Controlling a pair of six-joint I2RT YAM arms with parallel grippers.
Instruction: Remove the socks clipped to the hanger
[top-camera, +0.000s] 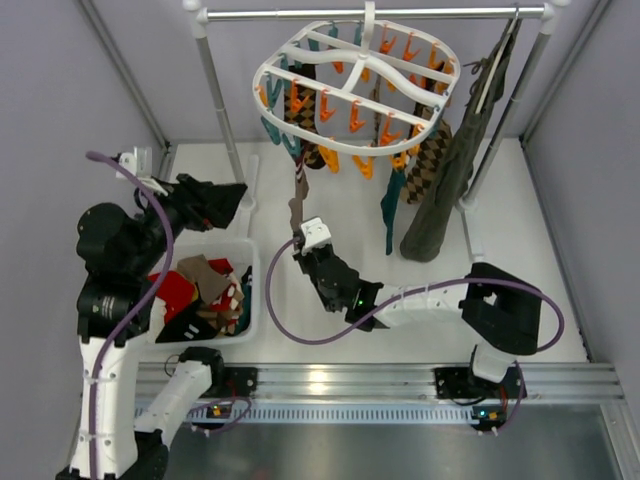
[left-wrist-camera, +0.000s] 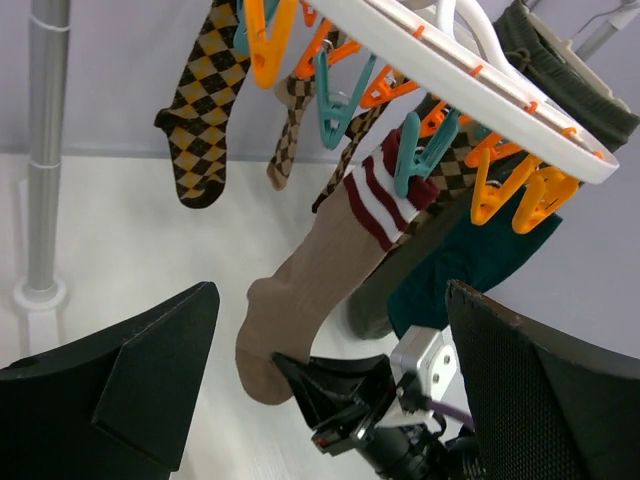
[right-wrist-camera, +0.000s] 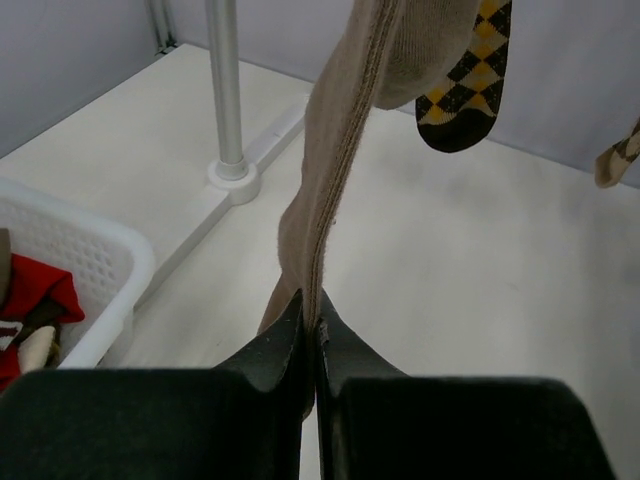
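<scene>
The desk carries a rack with the hanger and, beside it, an olive garment. A basket at left holds loose socks. Argyle socks hang clipped. The right pincer is clenched on the clipped tan sock. The left pincer is released.

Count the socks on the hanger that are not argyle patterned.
2. A tan sock, its lower end pinched by the right gripper, hangs left of centre; a dark teal sock hangs to its right. Others may be hidden by the hanger.
</scene>
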